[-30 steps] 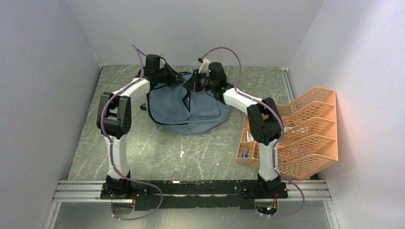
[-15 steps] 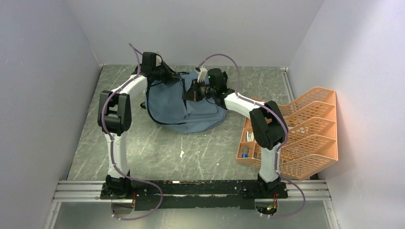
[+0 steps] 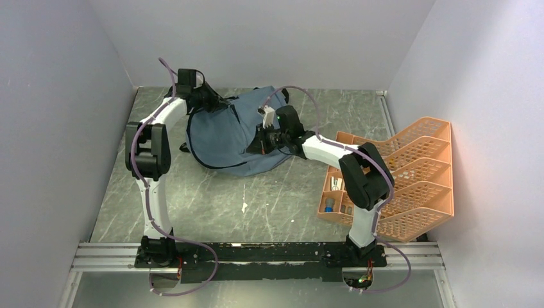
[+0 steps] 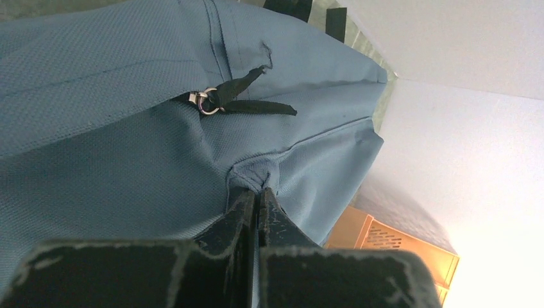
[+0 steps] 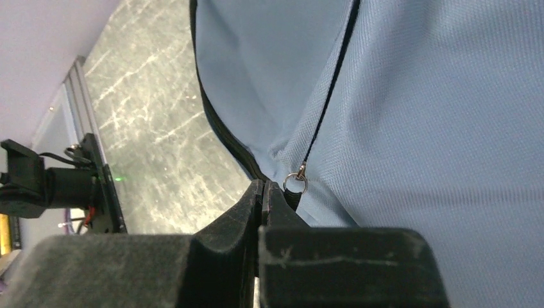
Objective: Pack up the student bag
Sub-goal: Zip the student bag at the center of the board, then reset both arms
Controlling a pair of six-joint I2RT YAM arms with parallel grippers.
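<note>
Grey marbled surface point(image 3: 212, 205) under pale walls, and I'm reading across from the left. The left gripper point(image 3: 213, 102) is out at the far-left corner of the student bag point(image 3: 231, 138). On its wrist view the left gripper point(image 4: 258, 191) has its jaws pressed together, pinching a small fold of the blue-grey fabric at a seam. So that side is anchored.

The bag itself lies in a slump on the far half of the surface, between the two grippers. Its long axis runs roughly left to right, as best I can judge.

Moving right, the right gripper point(image 3: 258, 144) is tucked against the bag's near-right flank. Its wrist view shows the right gripper point(image 5: 264, 189) closed tight on the zip pull point(image 5: 295, 183), just under the small metal ring. The zip line runs away from the jaws along the fabric.

Here's what matters for me: any pull has to follow that zip line, with the left arm bracing the cloth against it.

Room is good toward me, with bare surface in front. It's tight at the left wall beside the left arm. On the right, the orange tray point(image 3: 420, 168) sits close by the right arm's elbow, so I'd watch that swing.
</note>
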